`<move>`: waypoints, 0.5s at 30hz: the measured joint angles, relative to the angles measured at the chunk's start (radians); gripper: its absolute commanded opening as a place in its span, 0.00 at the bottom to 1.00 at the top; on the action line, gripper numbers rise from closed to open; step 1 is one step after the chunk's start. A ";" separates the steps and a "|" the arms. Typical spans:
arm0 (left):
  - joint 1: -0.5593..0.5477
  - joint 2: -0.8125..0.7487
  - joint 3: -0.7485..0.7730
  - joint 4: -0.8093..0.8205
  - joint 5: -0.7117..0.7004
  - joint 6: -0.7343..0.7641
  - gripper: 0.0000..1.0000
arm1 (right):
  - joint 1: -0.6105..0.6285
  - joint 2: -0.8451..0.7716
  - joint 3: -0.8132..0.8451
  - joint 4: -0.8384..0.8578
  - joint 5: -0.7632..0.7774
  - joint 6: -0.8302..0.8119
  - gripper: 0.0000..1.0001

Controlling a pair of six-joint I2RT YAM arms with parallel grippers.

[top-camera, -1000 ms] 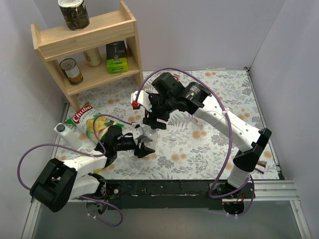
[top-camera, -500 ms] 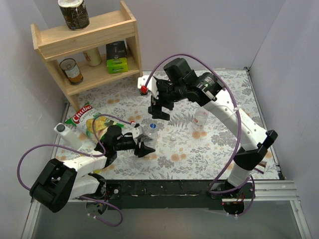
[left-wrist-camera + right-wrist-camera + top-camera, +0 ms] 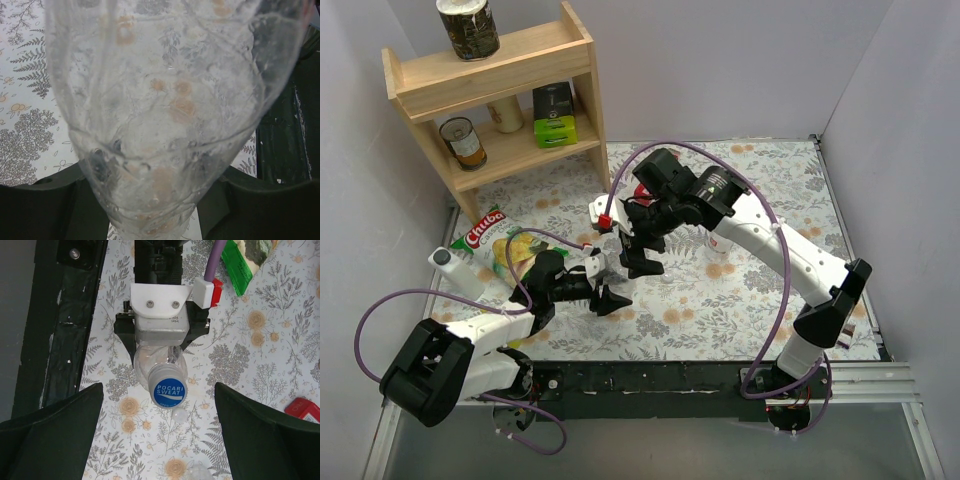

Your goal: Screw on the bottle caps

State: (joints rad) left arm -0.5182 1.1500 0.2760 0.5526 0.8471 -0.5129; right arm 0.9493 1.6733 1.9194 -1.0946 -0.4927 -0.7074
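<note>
The left gripper (image 3: 610, 296) is clamping a clear plain plastic bottle (image 3: 160, 115), which is filling its wrist view. The right wrist view is showing the round blue-and-white cap (image 3: 167, 391) sitting on its neck and a pale whitish cap (image 3: 178, 414) lying on the floral tablecloth (image 3: 260, 365) just beside. The right gripper (image 3: 642, 261) is hovering above, jaws wide, empty.

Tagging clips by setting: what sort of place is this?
Probably a lab test cell dressed like a home: plain white walls, a floral tablecloth, and a wooden shelf holding cans.
</note>
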 measured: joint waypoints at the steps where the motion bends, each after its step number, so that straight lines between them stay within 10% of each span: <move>1: 0.000 0.000 0.002 0.000 0.003 0.000 0.00 | 0.000 0.006 0.000 0.003 -0.002 -0.001 0.98; 15: 0.000 0.005 0.014 0.029 -0.010 -0.067 0.00 | 0.015 0.022 -0.061 0.018 -0.004 -0.011 0.98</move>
State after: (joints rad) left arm -0.5182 1.1553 0.2897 0.5816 0.8375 -0.5800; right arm 0.9646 1.6951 1.8587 -1.0767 -0.4965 -0.7185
